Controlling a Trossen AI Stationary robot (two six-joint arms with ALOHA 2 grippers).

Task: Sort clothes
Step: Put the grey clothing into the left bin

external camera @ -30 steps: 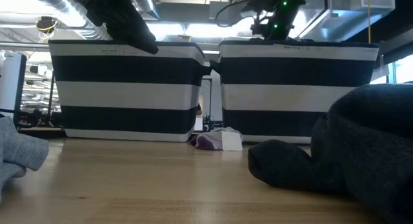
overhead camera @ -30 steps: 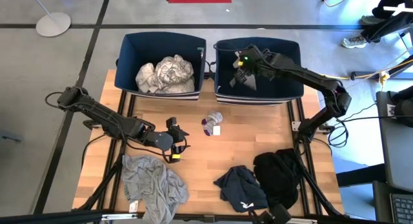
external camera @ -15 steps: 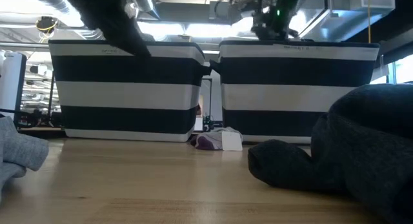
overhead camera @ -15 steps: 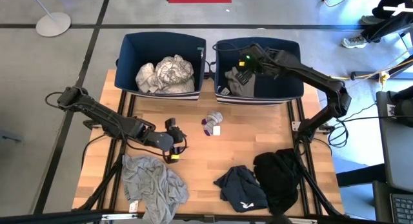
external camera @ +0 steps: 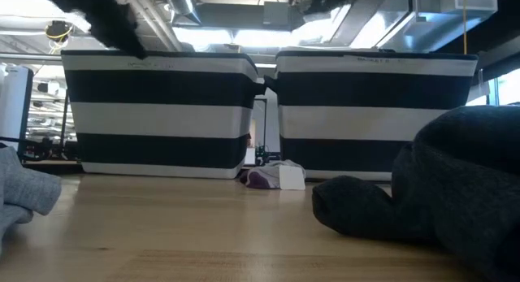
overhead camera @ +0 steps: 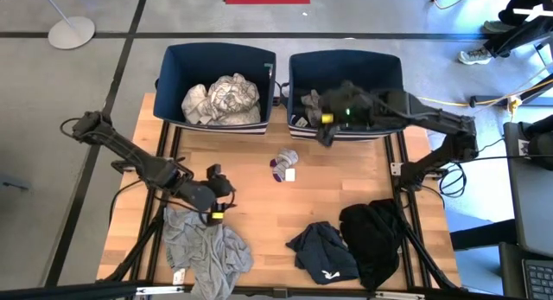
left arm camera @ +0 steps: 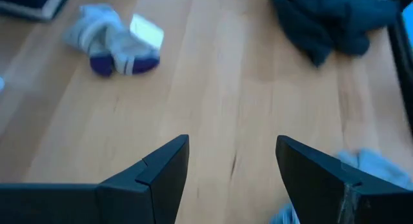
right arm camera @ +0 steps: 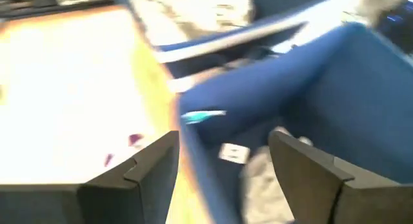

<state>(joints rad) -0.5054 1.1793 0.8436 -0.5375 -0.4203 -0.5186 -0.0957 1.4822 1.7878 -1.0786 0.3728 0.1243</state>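
Clothes lie on the wooden table: a grey garment (overhead camera: 206, 248) near left, a navy one (overhead camera: 322, 251) and a black one (overhead camera: 373, 235) near right, and small grey socks (overhead camera: 283, 164) in the middle. White patterned clothes (overhead camera: 223, 99) fill the left navy bin (overhead camera: 169, 75). A grey garment (overhead camera: 311, 105) lies in the right bin (overhead camera: 389, 84). My left gripper (left arm camera: 232, 162) hovers open over bare wood just beyond the grey garment's far edge (overhead camera: 223, 189). My right gripper (right arm camera: 222, 162) hangs open and empty over the right bin's near wall (overhead camera: 322, 131).
The two bins stand side by side at the table's far edge. Bare wood stretches across the table's middle around the socks. A white tag (overhead camera: 290, 174) lies beside the socks. Frame rails run along the table's left and right sides.
My right gripper has let go of the grey garment, which now lies in the right bin. It has then risen and swung back toward the table's near side, over the bin's near wall. My left gripper has drifted toward the near left, closer to the grey garment.
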